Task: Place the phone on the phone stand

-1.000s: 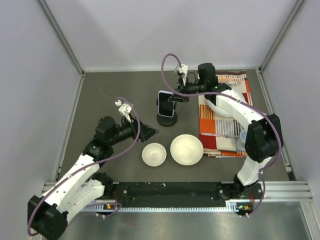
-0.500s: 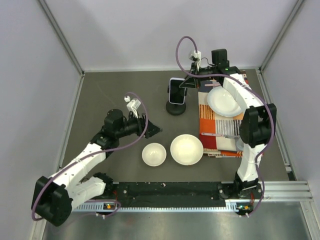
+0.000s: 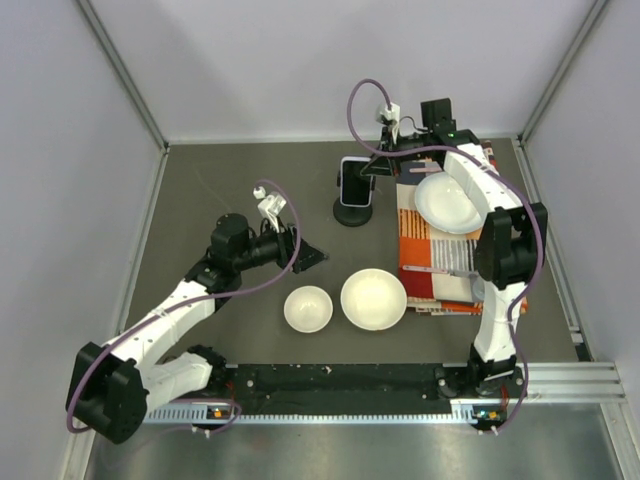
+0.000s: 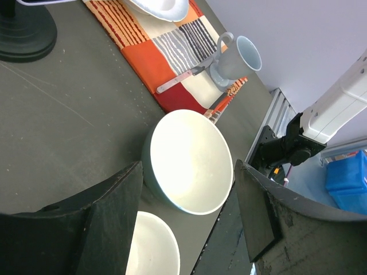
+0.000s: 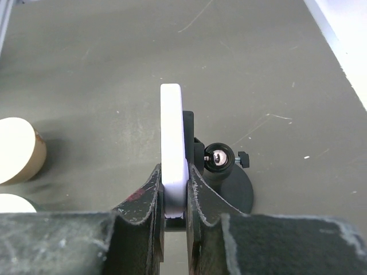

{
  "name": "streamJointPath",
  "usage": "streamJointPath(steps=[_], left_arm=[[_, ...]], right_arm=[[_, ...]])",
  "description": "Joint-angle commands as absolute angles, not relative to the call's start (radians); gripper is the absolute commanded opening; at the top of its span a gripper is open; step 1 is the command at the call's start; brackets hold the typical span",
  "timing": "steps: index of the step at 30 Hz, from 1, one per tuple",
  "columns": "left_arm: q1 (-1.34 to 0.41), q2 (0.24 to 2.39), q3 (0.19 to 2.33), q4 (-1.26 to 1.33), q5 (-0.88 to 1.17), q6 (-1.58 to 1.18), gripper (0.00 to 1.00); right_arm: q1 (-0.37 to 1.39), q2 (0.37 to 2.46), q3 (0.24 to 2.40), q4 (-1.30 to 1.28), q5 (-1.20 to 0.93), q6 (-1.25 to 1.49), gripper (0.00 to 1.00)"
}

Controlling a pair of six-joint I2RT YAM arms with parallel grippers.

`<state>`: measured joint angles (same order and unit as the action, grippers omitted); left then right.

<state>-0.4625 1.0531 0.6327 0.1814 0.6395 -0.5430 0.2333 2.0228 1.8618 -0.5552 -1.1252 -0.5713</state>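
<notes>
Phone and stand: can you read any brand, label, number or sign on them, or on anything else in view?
No text can be read in any view.
the phone: edge-on in the right wrist view, with a dark screen from above; no brand shows.
the phone stand: plain black, no label.
placemat: stripes and colour blocks only.
mug: plain.

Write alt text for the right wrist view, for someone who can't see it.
The jaws of the right gripper clamp the phone edge-on, white rim upright, beside the cradle of the black phone stand on a grey table. Pale bowls peek in at left.
</notes>
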Motion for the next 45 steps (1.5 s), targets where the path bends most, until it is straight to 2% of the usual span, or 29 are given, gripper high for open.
streamJointPath(steps=[1, 9, 12, 13, 15, 19, 22, 27, 41, 45], left_arm=[[-0.460, 1.043, 0.669, 0.250, 0.670, -0.523, 0.70], [-0.460, 1.032, 0.646, 0.262, 0.658, -0.538, 0.70], [-0.460, 1.032, 0.644, 0.268, 0.653, -0.540, 0.69], [-0.462, 1.032, 0.643, 0.270, 0.649, -0.543, 0.70], [-0.462, 1.038, 0.640, 0.276, 0.646, -0.546, 0.70], [-0.469, 1.034, 0.631, 0.278, 0.635, -0.551, 0.69], [-0.472, 1.006, 0.615, 0.268, 0.623, -0.549, 0.69], [-0.472, 0.988, 0.615, 0.241, 0.617, -0.542, 0.69], [-0.479, 0.996, 0.609, 0.255, 0.607, -0.548, 0.70], [-0.483, 0.997, 0.606, 0.262, 0.603, -0.552, 0.70]], right_arm=[[0.221, 2.002, 1.925, -0.505, -1.065, -0.637, 0.00], [0.222, 2.011, 1.925, -0.505, -1.059, -0.612, 0.00], [0.229, 2.010, 1.917, -0.503, -1.008, -0.603, 0.12], [0.232, 2.008, 1.910, -0.502, -0.996, -0.603, 0.22], [0.242, 2.008, 1.905, -0.499, -0.957, -0.598, 0.28], [0.253, 2.003, 1.901, -0.489, -0.911, -0.591, 0.46], [0.261, 1.991, 1.891, -0.477, -0.884, -0.577, 0.54], [0.265, 1.933, 1.844, -0.439, -0.890, -0.554, 0.61], [0.284, 1.898, 1.818, -0.433, -0.865, -0.555, 0.63], [0.311, 1.872, 1.836, -0.440, -0.775, -0.514, 0.67]])
